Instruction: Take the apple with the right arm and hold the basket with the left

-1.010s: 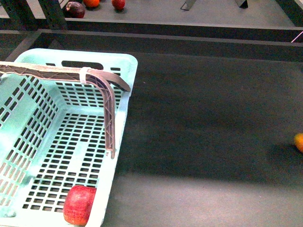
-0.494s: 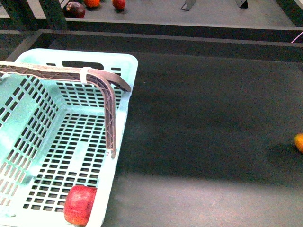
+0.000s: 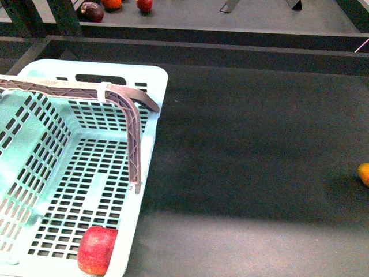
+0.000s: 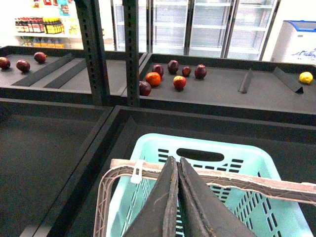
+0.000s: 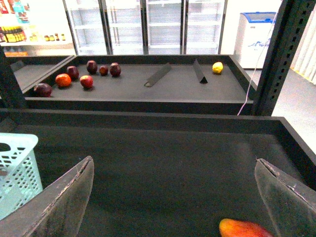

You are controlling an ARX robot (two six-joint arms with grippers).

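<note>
**Apple rests in basket corner as right gripper hangs wide over dark shelf**

We use the basket [image 3: 151,92] as our landmark. Nearest us in the front view, the apple [image 3: 97,249] lies on the basket's slotted floor, in the near corner against the wall that faces the open shelf. Above it the grey-brown ribbed handle [image 3: 134,135] bends down along that same wall, a white tie [image 3: 102,92] wrapped around it near the bend.

In the left wrist view, our left gripper [image 4: 177,197] is over the basket with its two dark fingers pressed together edge to edge; the handle runs across just beyond the tips, and we cannot tell whether anything is pinched between them.

In the right wrist view, our right gripper [image 5: 177,197] stands released, fingers spread wide with nothing between them, over the dark shelf surface [image 3: 259,144] beside the basket. An orange-red fruit [image 5: 245,229] lies well away from the basket, near the shelf's far side edge.

Beyond the basket's far rim, past a raised divider, a back shelf holds a dark purple fruit [image 3: 91,10], an orange fruit [image 3: 112,3] and a small red fruit [image 3: 144,4].
</note>
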